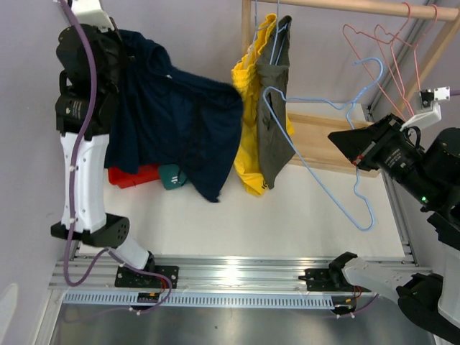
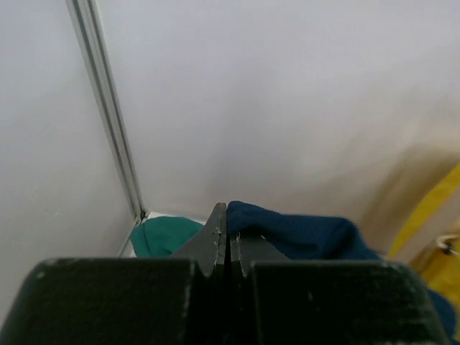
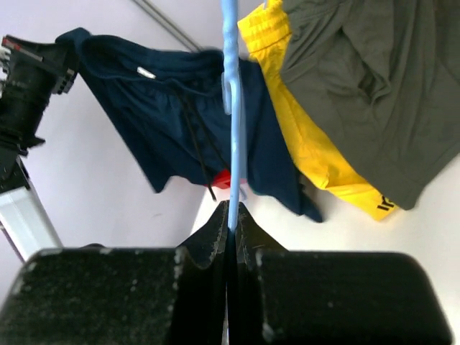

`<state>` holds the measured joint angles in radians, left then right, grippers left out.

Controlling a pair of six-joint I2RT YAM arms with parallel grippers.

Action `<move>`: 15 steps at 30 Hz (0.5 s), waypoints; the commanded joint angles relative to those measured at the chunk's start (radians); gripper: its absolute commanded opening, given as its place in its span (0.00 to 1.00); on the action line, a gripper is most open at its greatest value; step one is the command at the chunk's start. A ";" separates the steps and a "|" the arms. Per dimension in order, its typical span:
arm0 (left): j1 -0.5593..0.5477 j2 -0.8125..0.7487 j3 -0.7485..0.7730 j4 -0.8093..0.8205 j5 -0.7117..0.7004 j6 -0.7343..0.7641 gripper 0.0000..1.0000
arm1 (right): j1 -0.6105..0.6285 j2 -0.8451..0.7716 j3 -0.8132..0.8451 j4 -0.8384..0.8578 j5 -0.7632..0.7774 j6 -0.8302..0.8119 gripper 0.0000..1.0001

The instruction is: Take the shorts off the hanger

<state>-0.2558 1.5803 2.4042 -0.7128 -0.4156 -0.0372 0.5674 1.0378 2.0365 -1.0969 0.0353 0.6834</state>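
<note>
The navy shorts [image 1: 180, 115] are soft matt cloth; the blue hanger [image 3: 231, 72] looks smooth plastic; the rail [image 1: 359, 7] at upper right is bare wood.

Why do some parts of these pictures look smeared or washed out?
Top view: the navy shorts smear at their right edge, likely motion, and the metal rail shows white glare. Right wrist view: the blue hanger looks soft so close to the lens. Left wrist view: the left claw is dark, underlit.

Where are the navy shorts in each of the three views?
Top external: navy shorts, upper left.
Left wrist: bottom centre, pinched in the left gripper.
Right wrist: upper left, behind the blue hanger.
Shared landmark: yellow shorts, to their right in every view.
</note>
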 commanded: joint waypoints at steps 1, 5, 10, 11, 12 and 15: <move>0.108 0.084 0.027 0.035 0.107 -0.062 0.00 | 0.000 0.007 -0.005 0.074 0.041 -0.059 0.00; 0.148 0.165 -0.057 0.129 0.081 -0.058 0.00 | 0.000 0.033 0.010 0.078 0.020 -0.079 0.00; 0.222 0.253 -0.201 0.228 0.093 -0.151 0.00 | -0.001 0.067 0.042 0.068 -0.025 -0.093 0.00; 0.234 0.259 -0.218 0.243 0.104 -0.158 0.00 | 0.000 0.067 0.028 0.071 -0.023 -0.094 0.00; 0.236 0.264 -0.258 0.260 0.094 -0.159 0.00 | -0.001 0.065 0.016 0.075 -0.025 -0.096 0.00; 0.239 0.274 -0.325 0.263 0.083 -0.162 0.01 | -0.004 0.056 -0.030 0.117 -0.017 -0.102 0.00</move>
<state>-0.0238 1.8931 2.1136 -0.5621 -0.3359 -0.1577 0.5671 1.1007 2.0293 -1.0557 0.0280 0.6079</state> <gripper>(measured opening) 0.010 0.050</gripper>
